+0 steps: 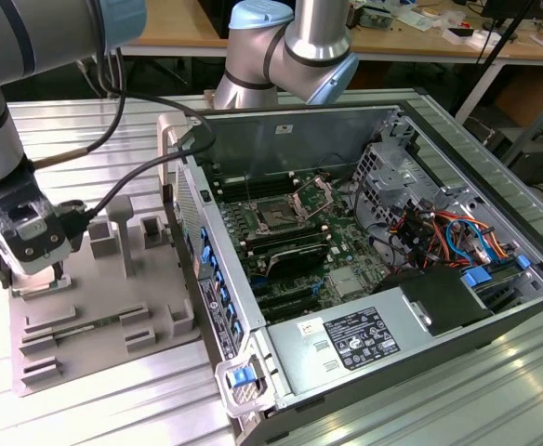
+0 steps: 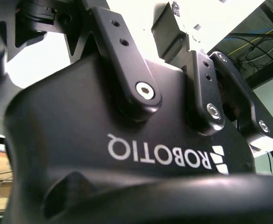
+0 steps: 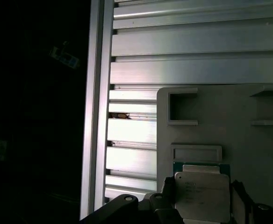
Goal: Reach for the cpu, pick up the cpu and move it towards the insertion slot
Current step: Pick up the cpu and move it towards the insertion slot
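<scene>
**End effector around the cpu over the fixture plate, slot well away**

So in the exterior view the arm is parked at the 9 o'clock edge. The end effector is low over the grey fixture plate, which lies on the ribbed metal tabletop. The open computer case takes up the middle and the 3 o'clock side, with its near wall just beside the plate.

The first wrist view has the good stuff. The cpu is a flat square chip with a dull silver top and a green edge peeking out. It's over the fixture plate, right beside a shallow rectangular recess. The end effector sits around it, with dark parts showing on two opposite sides of the chip. Honestly I can't tell whether it's clamped on the chip or just sitting apart around it. The tabletop slats run past the plate's edge.

The insertion slot is on the motherboard inside the case, with a dark centre and a shiny frame. Its silver bracket is flipped up at about 1 o'clock from it. From the end effector the slot is off toward 3 o'clock, well apart, with the case wall between them. A grey power supply sits at 5 o'clock from the slot.
</scene>
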Controlling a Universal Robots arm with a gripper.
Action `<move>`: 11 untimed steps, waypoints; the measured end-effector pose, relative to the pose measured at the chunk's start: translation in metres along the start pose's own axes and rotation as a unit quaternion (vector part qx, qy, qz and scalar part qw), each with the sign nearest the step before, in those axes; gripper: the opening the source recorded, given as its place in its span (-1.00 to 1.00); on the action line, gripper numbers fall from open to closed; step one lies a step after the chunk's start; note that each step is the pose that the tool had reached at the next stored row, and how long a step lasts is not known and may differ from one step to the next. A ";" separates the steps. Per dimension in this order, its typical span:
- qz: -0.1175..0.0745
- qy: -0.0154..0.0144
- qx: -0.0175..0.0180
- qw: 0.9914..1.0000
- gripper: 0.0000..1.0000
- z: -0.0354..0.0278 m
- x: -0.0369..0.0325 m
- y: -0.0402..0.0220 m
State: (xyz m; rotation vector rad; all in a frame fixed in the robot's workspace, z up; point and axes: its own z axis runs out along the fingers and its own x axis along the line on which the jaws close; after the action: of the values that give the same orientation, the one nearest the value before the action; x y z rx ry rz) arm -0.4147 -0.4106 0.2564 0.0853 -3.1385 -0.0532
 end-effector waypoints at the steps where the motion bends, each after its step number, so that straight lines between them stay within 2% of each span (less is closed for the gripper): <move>1: 0.000 0.000 0.000 1.000 0.09 -0.0003 0.0000 0.0000; 11: 0.000 0.000 0.000 1.000 0.09 -0.0041 0.0000 0.0001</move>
State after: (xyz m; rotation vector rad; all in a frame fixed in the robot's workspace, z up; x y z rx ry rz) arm -0.4147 -0.4106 0.2605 0.0853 -3.1385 -0.0536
